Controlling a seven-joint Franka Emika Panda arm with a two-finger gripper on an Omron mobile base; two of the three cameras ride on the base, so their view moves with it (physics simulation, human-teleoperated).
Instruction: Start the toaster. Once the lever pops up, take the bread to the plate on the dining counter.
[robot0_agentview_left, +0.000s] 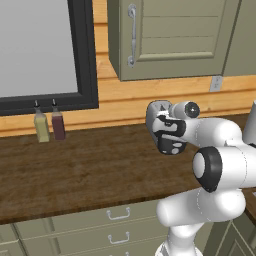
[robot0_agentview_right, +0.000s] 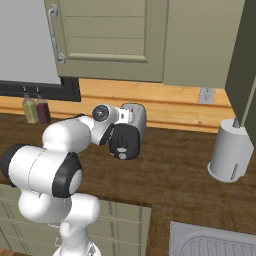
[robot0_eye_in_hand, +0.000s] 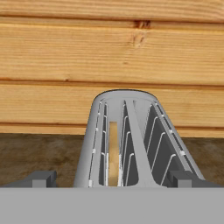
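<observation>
Nothing's begun: the pale tan bread slice (robot0_eye_in_hand: 113, 151) sits in the rounded silver toaster (robot0_eye_in_hand: 131, 140), the two-finger gripper (robot0_eye_in_hand: 112, 178) above, fingers apart

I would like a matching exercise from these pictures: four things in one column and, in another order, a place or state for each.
Things:
1. bread
2. toaster
3. two bottles
4. gripper

Places or states:
A. on the wooden counter, against the plank wall
B. open, fingers on either side of the toaster
C. standing in the toaster's left slot in the hand view
D. below the dark-framed window

Pairs: 1-C, 2-A, 3-D, 4-B
</observation>
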